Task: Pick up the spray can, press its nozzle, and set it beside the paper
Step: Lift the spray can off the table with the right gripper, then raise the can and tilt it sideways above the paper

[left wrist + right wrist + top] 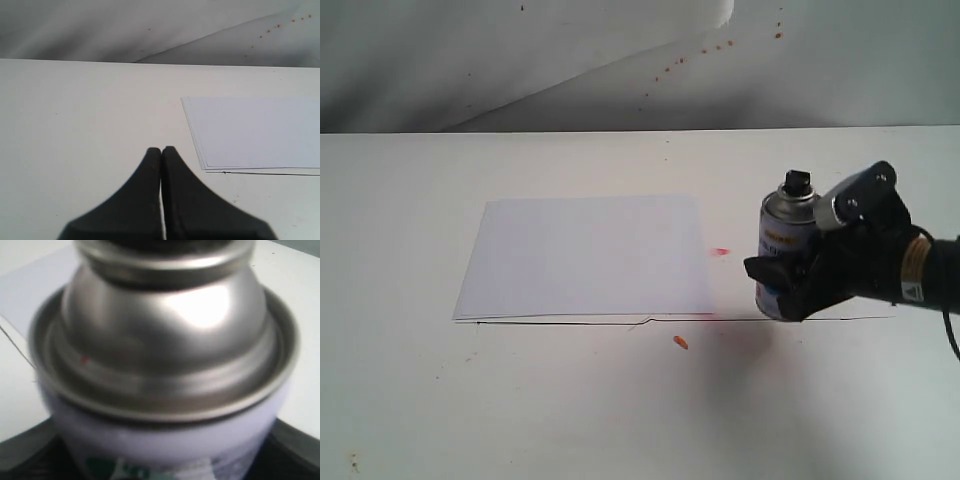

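right gripper [786,285] closed round the lower body of the spray can [782,228]; arm blocks the can's right side. above the nozzle [796,181] is open. bare table [520,400] strip between can and paper [585,255] passable, only a red smear [720,252] on it, orange speck [681,343] nearer the front. left gripper [161,152], fingers together, near the paper's corner, bare table ahead.

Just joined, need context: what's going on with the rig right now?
The right end effector is clamped around the lower body of the spray can, which is upright just right of the paper. Nothing touches the nozzle. The left end effector is shut, holding nothing, over the table.
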Robot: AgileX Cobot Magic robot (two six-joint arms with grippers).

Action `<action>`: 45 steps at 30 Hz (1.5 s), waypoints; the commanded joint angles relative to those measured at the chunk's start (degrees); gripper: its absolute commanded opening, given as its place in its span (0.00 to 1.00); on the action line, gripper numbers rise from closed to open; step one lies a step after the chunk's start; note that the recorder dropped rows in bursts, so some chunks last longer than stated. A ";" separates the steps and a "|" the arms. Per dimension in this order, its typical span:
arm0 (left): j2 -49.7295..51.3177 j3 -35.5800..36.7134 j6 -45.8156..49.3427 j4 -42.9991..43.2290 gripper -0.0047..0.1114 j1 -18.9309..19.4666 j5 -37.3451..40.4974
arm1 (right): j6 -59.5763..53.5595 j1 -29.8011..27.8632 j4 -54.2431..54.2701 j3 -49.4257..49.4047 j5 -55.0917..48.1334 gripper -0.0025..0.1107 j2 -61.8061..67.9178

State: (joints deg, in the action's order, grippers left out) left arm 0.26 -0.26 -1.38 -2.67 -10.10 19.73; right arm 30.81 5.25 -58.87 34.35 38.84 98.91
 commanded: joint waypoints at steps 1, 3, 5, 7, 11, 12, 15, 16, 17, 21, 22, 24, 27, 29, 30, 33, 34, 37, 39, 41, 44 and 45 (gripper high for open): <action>-0.26 0.26 -0.05 0.04 0.04 -0.10 -0.39 | 15.66 3.60 -14.91 8.76 -10.28 0.02 -3.70; -0.26 0.26 -0.05 0.04 0.04 -0.10 -0.39 | 26.37 5.67 -25.07 12.88 -14.36 0.02 -4.10; -0.26 0.26 -0.05 0.04 0.04 -0.10 -0.39 | 37.70 7.01 -36.81 17.50 -15.72 0.02 -3.97; -0.26 0.26 -0.05 0.04 0.04 -0.10 -0.39 | 46.31 8.21 -41.08 21.30 -15.48 0.02 -3.26; -0.26 0.26 -0.05 0.04 0.04 -0.10 -0.39 | 47.60 10.17 -41.08 26.08 -14.78 0.02 -1.82; -0.26 0.26 -0.05 0.04 0.04 -0.10 -0.39 | 47.60 10.66 -41.08 26.89 -14.89 0.02 -1.28; -0.26 0.26 -0.05 0.04 0.04 -0.10 -0.39 | 47.60 11.42 -41.08 28.17 -16.07 0.02 0.38; -0.26 0.26 -0.05 0.04 0.04 -0.10 -0.39 | 47.15 11.42 -41.08 28.41 -16.33 0.02 0.77; -0.26 0.26 -0.05 0.04 0.04 -0.10 -0.39 | 46.21 11.58 -41.08 28.41 -16.94 0.02 1.44; -0.26 0.26 -0.05 0.04 0.04 -0.10 -0.39 | 37.72 12.42 -41.08 28.41 -17.99 0.02 2.21; -0.26 0.26 -0.05 0.04 0.04 -0.10 -0.39 | 33.11 12.64 -41.08 28.41 -17.99 0.02 2.21; -0.26 0.26 -0.05 0.04 0.04 -0.10 -0.39 | 30.68 12.64 -41.08 28.41 -17.99 0.02 2.21; -0.26 0.26 -0.05 0.04 0.04 -0.10 -0.39 | 31.05 12.64 -41.08 28.41 -19.68 0.02 2.21; -0.26 0.26 -0.05 0.04 0.04 -0.10 -0.39 | 31.92 12.64 -41.08 28.41 -20.02 0.02 2.21; -0.26 0.26 -0.05 0.04 0.04 -0.10 -0.39 | 32.54 12.64 -41.08 28.41 -20.02 0.02 2.21; -0.26 0.26 -0.05 0.04 0.04 -0.10 -0.39 | 33.92 12.64 -41.08 28.41 -20.02 0.02 2.21; -0.26 0.26 -0.05 0.04 0.04 -0.10 -0.39 | 33.92 12.64 -41.08 28.41 -20.02 0.02 2.21; -0.26 0.26 -0.05 0.04 0.04 -0.10 -0.39 | 33.64 12.54 -41.08 28.41 -20.25 0.02 2.21; -0.26 0.26 -0.05 0.04 0.04 -0.10 -0.39 | 28.75 12.54 -41.08 28.41 -20.25 0.02 3.35; -0.26 0.26 -0.05 0.04 0.04 -0.10 -0.39 | 22.06 12.54 -40.71 28.41 -20.25 0.02 4.89; -0.26 0.26 -0.05 0.04 0.04 -0.10 -0.39 | 12.46 12.75 -36.69 28.41 -21.05 0.02 6.17; -0.26 0.26 -0.05 0.04 0.04 -0.10 -0.39 | 9.24 13.03 -35.87 28.41 -21.78 0.02 6.68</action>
State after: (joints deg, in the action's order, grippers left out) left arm 0.26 -0.26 -1.38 -2.67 -10.10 19.73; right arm 48.70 17.85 -98.78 62.15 18.66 105.16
